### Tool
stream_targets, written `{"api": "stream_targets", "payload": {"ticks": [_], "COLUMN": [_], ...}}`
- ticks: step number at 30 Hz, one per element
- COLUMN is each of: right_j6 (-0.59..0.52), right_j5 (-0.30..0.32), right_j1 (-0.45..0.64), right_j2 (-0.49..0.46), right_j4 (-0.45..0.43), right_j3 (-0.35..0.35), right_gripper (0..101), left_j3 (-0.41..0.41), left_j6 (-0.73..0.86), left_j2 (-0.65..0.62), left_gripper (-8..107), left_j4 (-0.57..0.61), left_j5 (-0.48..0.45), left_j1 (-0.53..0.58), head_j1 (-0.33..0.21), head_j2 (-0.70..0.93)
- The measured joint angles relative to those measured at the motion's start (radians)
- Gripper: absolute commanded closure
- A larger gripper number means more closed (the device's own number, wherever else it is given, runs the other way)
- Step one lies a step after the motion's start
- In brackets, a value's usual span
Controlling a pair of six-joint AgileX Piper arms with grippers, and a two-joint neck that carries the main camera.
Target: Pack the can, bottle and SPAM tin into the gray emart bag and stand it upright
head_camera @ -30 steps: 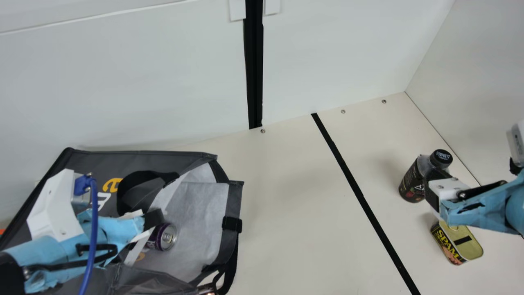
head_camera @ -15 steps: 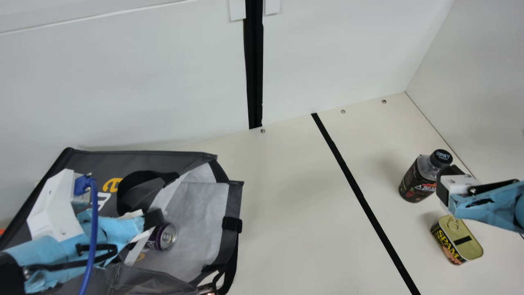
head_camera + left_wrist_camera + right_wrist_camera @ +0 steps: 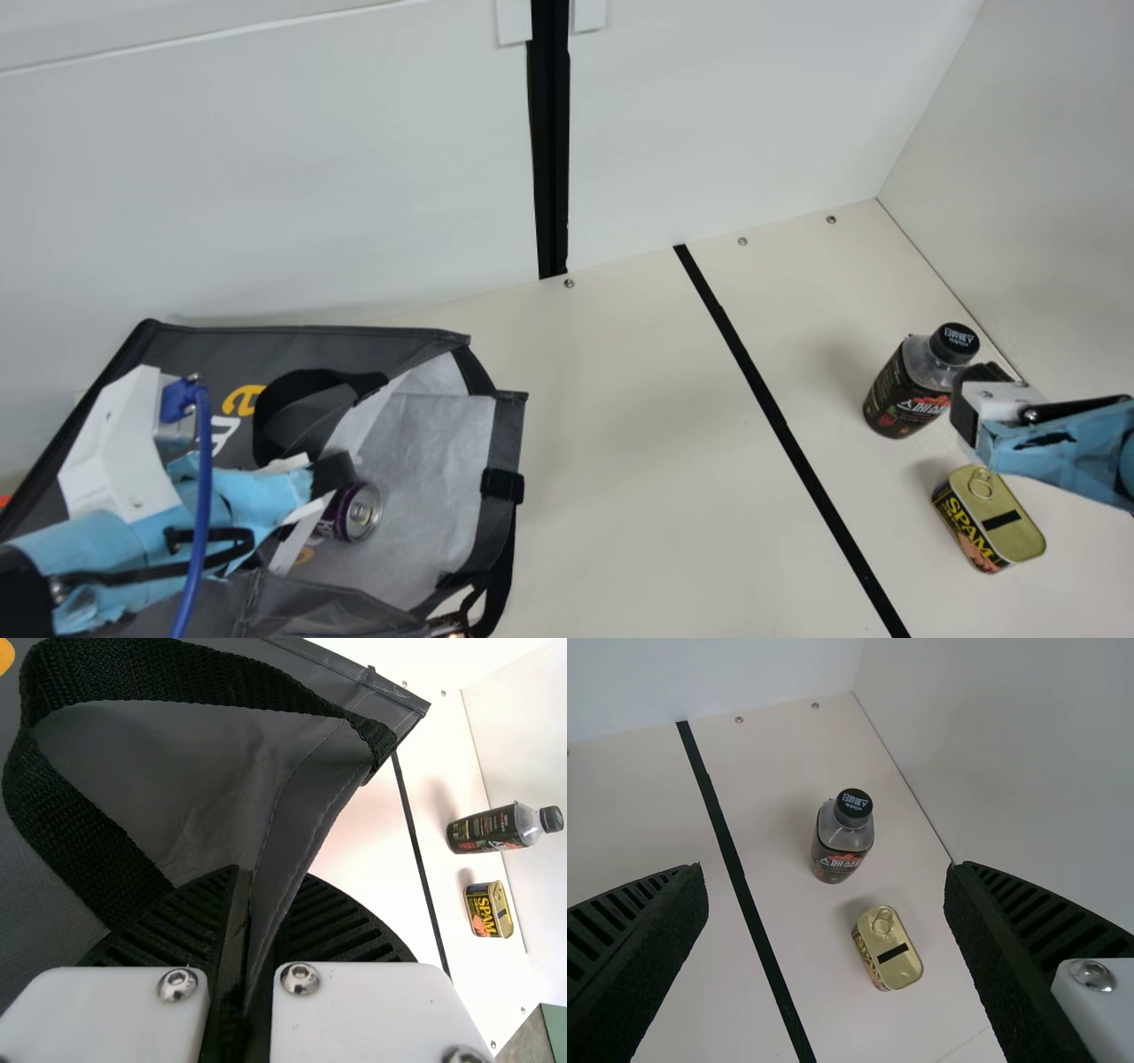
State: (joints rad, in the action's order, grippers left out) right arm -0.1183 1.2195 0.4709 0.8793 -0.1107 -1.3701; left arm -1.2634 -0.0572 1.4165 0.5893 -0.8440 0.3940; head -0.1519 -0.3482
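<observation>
In the main view my left gripper point(image 3: 330, 474) is at the gray bag's mouth; in the left wrist view the gripper point(image 3: 267, 890) is shut on a fold of the gray emart bag point(image 3: 168, 780). The bag point(image 3: 199, 350) lies on its side, opening toward the right, with the purple can point(image 3: 353, 514) inside. My right gripper point(image 3: 970, 390) hangs beside the bottle point(image 3: 904, 399), above and behind the SPAM tin point(image 3: 988, 523). Seen from the right wrist, the gripper point(image 3: 826, 870) stands open and empty, the upright bottle point(image 3: 842, 846) and tin point(image 3: 890, 950) below it.
A black tape line point(image 3: 771, 408) crosses the cream table point(image 3: 620, 461) between the bag and the bottle. White walls rise at the back point(image 3: 354, 177) and the right point(image 3: 1045, 177), the right one close to the bottle. A black strap point(image 3: 503, 567) hangs at the bag's mouth.
My right gripper has shifted to the right in the main view, uncovering more of the bottle's label and the tin's lid. The left arm, the bag and the can look unmoved.
</observation>
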Motion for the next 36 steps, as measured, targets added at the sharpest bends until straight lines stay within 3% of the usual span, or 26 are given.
{"api": "stream_targets", "payload": {"ticks": [36], "right_j6": [-0.012], "right_j5": [0.0], "right_j1": [0.028], "right_j2": [0.219], "right_j4": [0.034], "right_j3": [-0.056], "right_gripper": [6], "left_j3": [0.0], "left_j6": [0.0], "left_j2": [0.0], "left_gripper": [107], "left_j4": [0.0], "left_j5": [0.0], "left_j1": [0.0], "head_j1": [0.0], "head_j2": [0.0]}}
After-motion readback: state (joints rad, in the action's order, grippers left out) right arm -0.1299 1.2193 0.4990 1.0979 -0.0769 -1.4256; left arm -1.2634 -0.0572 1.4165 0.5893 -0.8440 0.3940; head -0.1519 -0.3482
